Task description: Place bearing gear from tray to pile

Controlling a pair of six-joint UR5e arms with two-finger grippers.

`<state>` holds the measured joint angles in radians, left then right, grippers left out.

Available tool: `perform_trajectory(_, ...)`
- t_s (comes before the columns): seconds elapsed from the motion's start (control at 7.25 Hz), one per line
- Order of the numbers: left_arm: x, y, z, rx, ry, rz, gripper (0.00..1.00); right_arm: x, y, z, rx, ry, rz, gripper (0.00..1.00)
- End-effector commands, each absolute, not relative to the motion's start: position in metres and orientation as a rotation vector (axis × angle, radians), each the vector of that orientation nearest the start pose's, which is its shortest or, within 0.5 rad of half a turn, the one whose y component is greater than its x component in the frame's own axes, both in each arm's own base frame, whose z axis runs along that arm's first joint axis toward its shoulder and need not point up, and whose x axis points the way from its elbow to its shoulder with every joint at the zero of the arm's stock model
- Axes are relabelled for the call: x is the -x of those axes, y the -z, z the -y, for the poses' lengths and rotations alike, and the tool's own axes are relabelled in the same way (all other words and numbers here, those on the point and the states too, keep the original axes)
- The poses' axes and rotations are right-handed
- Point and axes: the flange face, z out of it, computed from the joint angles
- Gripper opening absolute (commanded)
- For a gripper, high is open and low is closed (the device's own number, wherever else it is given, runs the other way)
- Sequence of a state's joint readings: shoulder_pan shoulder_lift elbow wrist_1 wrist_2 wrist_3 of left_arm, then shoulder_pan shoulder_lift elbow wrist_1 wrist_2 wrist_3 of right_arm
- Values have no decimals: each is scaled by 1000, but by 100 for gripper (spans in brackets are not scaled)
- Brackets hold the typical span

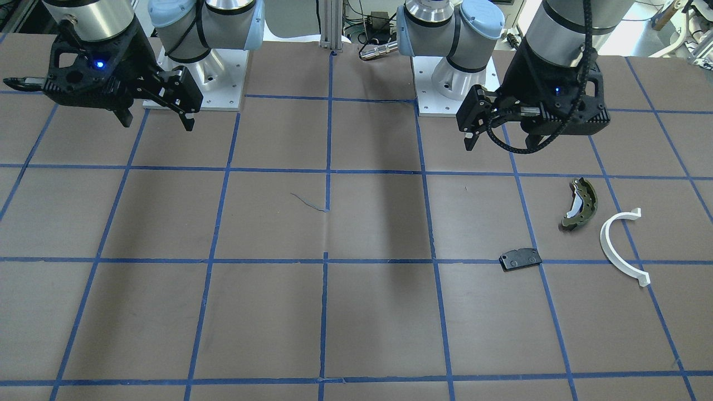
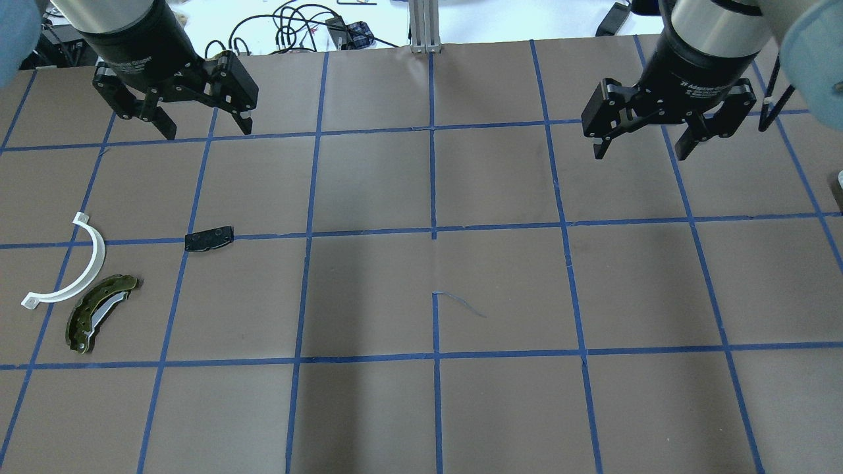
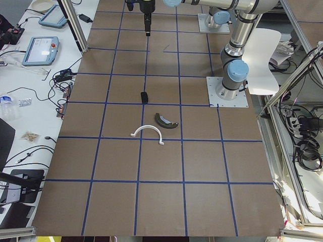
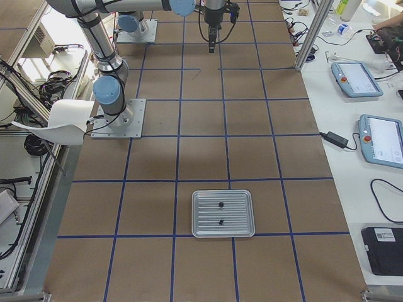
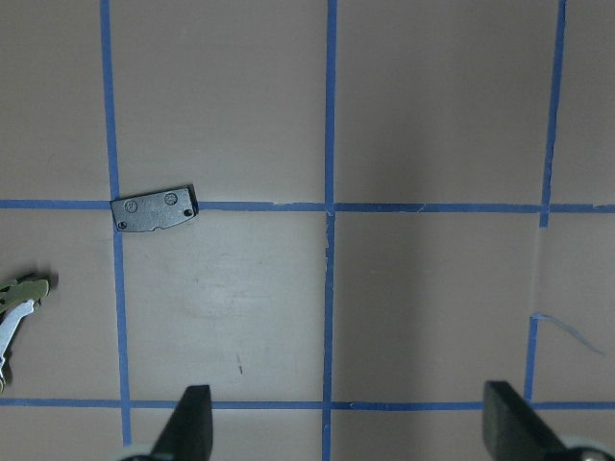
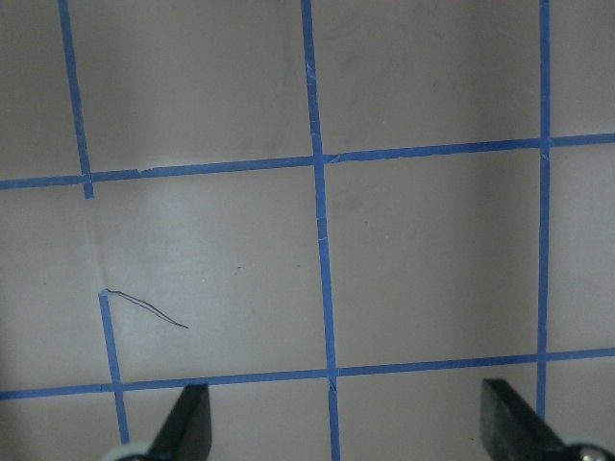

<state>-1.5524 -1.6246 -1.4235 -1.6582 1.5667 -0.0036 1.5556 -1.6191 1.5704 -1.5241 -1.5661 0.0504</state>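
A silver ribbed tray (image 4: pixel 198 214) shows only in the exterior right view, with two small dark parts (image 4: pixel 221 205) on it, too small to tell apart. The pile lies on the robot's left side: an olive brake shoe (image 2: pixel 99 313), a white half-ring (image 2: pixel 74 268) and a black pad (image 2: pixel 209 238). My left gripper (image 2: pixel 205 130) hangs open and empty above the table. My right gripper (image 2: pixel 640 153) hangs open and empty over bare table. The left wrist view shows the pad (image 5: pixel 154 209) and an edge of the shoe (image 5: pixel 14 307).
The brown table (image 2: pixel 500 289) carries a blue tape grid. Both arm bases (image 1: pixel 200 83) stand at the robot's edge. Cables and operator panels (image 4: pixel 378 138) lie beyond the table's far edge.
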Motion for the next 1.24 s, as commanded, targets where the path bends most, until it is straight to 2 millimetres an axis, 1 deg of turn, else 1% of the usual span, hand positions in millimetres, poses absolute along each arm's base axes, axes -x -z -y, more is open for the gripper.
perform_trajectory(0.0,124,-525,516,34,12,-3144,100,-126,-505,474,-106,-5,-3137,100)
perform_trajectory(0.14,124,-525,516,36,10,-3144,100,-126,-506,474,-106,5,-3137,100)
perform_trajectory(0.28,124,-525,515,34,10,-3144,100,-119,-504,477,-127,5,-3137,100)
perform_trajectory(0.41,124,-525,515,34,10,-3144,100,-100,-505,482,-166,5,-3140,100)
perform_trajectory(0.69,124,-525,515,34,10,-3144,100,-51,-503,491,-286,0,-3129,100)
perform_trajectory(0.83,124,-525,515,34,10,-3144,100,-22,-498,496,-225,-12,-3134,100)
perform_trajectory(0.97,124,-525,516,36,14,-3146,100,12,-497,498,-160,-8,-3138,100)
perform_trajectory(1.1,123,-526,515,29,15,-3144,100,51,-488,503,-85,-31,-3132,100)
